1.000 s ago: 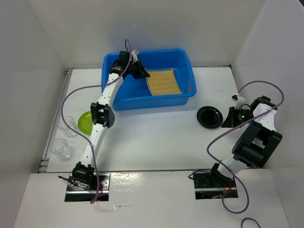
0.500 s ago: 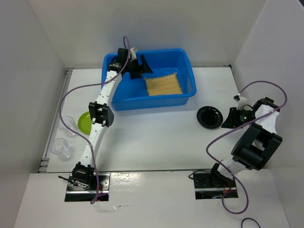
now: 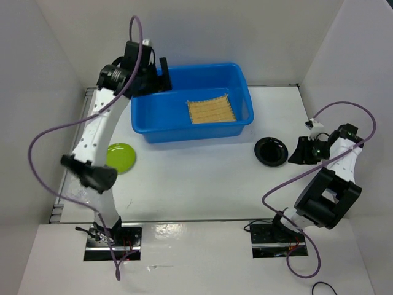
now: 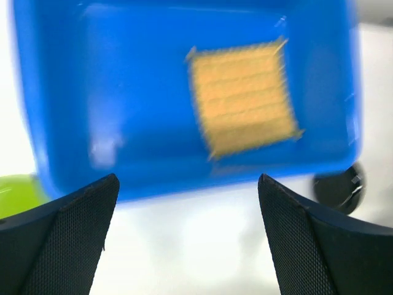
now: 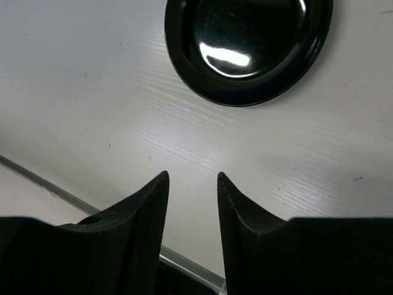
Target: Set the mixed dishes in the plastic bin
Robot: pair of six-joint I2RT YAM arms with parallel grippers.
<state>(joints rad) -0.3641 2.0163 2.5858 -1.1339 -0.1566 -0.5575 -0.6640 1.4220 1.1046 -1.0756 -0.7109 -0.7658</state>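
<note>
1. The blue bin (image 3: 184, 117) stands at the far middle of the white desk (image 3: 196, 181).
2. The tan mat (image 3: 211, 110) lies flat on the floor of the bin, toward its right end. The left wrist view shows it blurred but whole.
3. The black plate (image 3: 271, 151) rests on the desk to the right of the bin, off its near right corner and apart from it.
4. The green plate (image 3: 121, 157) rests on the desk at the left, nearer than the bin's left end and clear of its wall.
5. The left fingers (image 4: 67, 227) are spread wide with nothing between them. In the top view they hang above the far left corner of the bin, facing down over its interior.
6. The right fingers (image 5: 132, 221) are parted by a narrow gap and hold nothing. They sit low, just to the right of the black plate, their tips aimed at it and short of its rim.
</note>
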